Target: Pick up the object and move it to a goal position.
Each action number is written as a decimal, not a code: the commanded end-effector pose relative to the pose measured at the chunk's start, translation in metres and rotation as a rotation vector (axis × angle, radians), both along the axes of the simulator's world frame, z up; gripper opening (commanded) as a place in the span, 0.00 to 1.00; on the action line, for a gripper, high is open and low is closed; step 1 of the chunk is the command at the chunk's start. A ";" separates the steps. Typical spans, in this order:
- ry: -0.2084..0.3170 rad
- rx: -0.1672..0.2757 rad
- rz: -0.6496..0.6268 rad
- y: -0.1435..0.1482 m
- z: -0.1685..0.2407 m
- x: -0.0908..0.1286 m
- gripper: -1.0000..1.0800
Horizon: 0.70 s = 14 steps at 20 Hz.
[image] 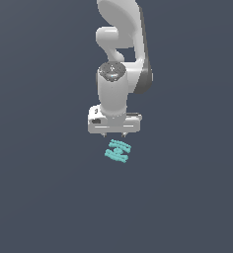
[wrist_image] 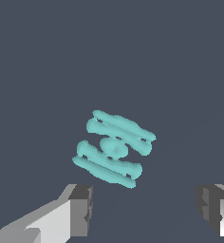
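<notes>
The object is a small flat teal piece, two short parallel bars joined by a central link, lying on the dark grey floor. In the exterior view it lies just in front of and below my white gripper, which hangs above the floor with only its short fingertips showing. In the wrist view the object lies tilted, ahead of the gap between my fingers. My gripper is open wide and empty, not touching the object.
A uniform dark grey floor fills both views. The white arm rises behind the gripper in the exterior view. No other objects or goal marker show.
</notes>
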<state>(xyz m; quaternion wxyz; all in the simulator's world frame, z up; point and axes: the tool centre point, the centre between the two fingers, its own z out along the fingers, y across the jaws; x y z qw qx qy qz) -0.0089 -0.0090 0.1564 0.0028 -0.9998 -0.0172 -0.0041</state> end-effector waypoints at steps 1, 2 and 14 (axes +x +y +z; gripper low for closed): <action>-0.011 0.001 0.032 0.004 -0.006 0.000 0.81; -0.016 0.001 0.047 0.006 -0.008 0.000 0.81; -0.115 -0.024 0.316 0.035 -0.052 -0.004 0.81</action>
